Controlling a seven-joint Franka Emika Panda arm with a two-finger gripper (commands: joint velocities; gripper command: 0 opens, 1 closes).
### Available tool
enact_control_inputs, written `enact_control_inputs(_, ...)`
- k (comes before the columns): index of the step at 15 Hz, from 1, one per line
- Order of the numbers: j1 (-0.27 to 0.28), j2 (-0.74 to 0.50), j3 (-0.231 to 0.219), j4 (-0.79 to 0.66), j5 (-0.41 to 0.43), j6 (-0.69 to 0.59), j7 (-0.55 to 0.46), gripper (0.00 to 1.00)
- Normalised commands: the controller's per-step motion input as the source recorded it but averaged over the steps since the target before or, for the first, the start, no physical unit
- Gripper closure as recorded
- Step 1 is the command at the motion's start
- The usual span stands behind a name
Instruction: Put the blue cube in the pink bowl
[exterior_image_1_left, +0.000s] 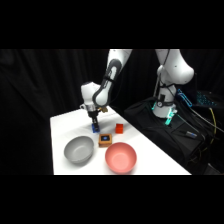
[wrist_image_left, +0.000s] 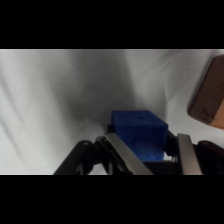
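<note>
hand down at frame centre, fingers either side of the cube on the surface; whether it grips, cannot tell.

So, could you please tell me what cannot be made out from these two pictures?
- Side view: the blue cube is mostly hidden by the gripper.
- Wrist view: whether the fingers touch the cube; the bottom edge cuts them off.
- Wrist view: the brown block is cut off at the right; both bowls are out of frame.
</note>
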Motion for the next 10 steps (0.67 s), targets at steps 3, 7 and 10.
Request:
enact_control_inputs(3,0.008,-0.05,-0.02,-0.03,-0.002,0.12,0.11,0.72)
enact_control_inputs(7,0.098,-0.21,-0.103,-0.13,-0.118,-0.03,0.18,0.77)
enact_control_inputs(10,0.181,-0.41,-0.158,-0.21,-0.218,-0.25,0.22,0.77)
